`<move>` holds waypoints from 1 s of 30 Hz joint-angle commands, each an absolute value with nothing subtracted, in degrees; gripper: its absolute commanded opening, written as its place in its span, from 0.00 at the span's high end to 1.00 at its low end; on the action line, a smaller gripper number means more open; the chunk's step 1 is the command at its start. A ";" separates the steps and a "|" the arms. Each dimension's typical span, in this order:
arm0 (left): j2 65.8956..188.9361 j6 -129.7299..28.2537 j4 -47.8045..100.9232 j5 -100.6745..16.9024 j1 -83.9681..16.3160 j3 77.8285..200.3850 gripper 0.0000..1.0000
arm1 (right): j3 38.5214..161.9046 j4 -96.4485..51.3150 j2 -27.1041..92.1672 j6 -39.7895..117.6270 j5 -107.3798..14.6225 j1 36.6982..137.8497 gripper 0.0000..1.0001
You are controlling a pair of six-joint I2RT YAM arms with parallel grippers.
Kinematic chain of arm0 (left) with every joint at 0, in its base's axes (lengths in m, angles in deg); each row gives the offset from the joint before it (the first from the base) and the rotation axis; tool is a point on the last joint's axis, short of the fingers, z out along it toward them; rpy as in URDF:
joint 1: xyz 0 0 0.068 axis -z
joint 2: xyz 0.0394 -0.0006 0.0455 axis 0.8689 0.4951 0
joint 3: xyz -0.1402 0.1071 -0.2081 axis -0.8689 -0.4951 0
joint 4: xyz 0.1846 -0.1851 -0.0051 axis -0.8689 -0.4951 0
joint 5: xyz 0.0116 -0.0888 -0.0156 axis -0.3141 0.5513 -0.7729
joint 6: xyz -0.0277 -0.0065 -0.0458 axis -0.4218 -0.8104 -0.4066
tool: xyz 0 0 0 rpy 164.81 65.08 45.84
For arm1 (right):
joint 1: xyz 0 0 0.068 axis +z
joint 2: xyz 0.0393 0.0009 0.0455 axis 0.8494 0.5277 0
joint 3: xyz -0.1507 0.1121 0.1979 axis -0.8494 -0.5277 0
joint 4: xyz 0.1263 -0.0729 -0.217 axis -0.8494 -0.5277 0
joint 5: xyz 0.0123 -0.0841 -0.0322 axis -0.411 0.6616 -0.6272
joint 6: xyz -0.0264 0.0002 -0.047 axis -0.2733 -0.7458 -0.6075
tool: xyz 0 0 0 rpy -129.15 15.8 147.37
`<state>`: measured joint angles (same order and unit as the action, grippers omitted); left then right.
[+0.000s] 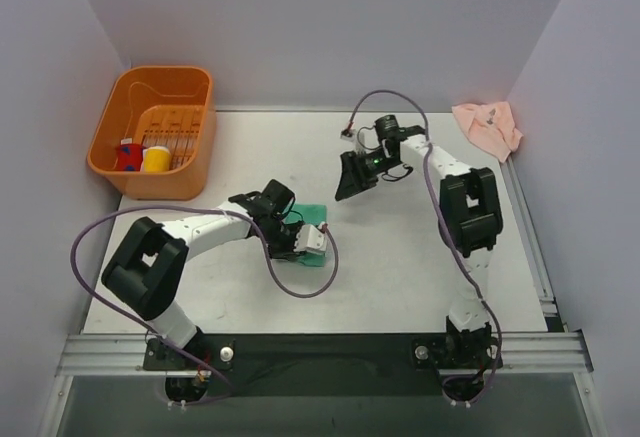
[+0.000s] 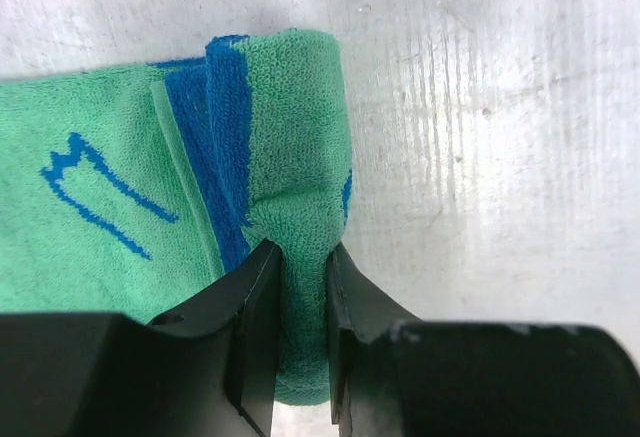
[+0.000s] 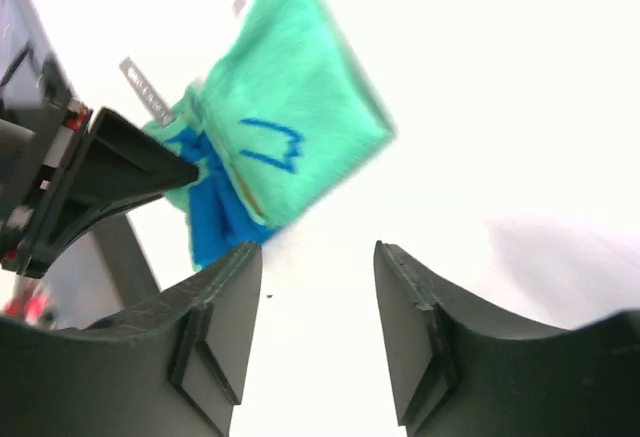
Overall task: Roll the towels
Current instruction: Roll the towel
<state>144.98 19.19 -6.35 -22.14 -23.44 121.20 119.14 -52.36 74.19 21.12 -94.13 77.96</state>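
The green and blue towel [image 1: 312, 219] lies folded near the table's middle. It covers the left half or so of the left wrist view [image 2: 150, 187], with its folded edge bunched up. My left gripper [image 1: 305, 239] is shut on that bunched edge [image 2: 300, 297], the jaws pinching the cloth. My right gripper [image 1: 352, 182] hovers open and empty behind the towel, which shows ahead of it in the right wrist view [image 3: 285, 137]. The pale pink towel [image 1: 487, 125] lies crumpled at the table's far right corner.
An orange basket [image 1: 152, 172] stands at the far left with a yellow thing [image 1: 155, 159] and a red and blue thing [image 1: 127, 155] in it. Purple cables loop from both arms. Grey walls close in three sides.
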 commanded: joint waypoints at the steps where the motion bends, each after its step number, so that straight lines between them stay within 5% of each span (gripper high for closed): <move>1: 149.91 13.59 -19.04 -17.54 -25.42 125.29 0.97 | 117.33 -53.00 63.88 22.35 -89.99 74.85 0.53; 12: 175.92 12.61 -39.42 -6.74 -36.06 151.12 0.91 | 94.91 -51.15 35.60 15.50 -81.10 73.00 0.54; 18: 186.82 14.72 -49.45 -3.57 -37.82 163.08 0.86 | 86.02 -47.65 24.24 9.79 -74.34 85.96 0.48; 22: 189.12 15.95 -51.30 -3.39 -37.91 164.76 0.84 | 83.03 -43.16 24.66 4.43 -64.53 98.20 0.38; 30: 190.88 16.48 -52.01 -5.23 -38.09 164.93 0.81 | 77.84 -18.65 36.32 -8.49 -57.11 109.30 0.38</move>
<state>187.10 12.52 -55.44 3.72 -38.09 165.35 79.04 -30.75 32.05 -1.79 -62.16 108.69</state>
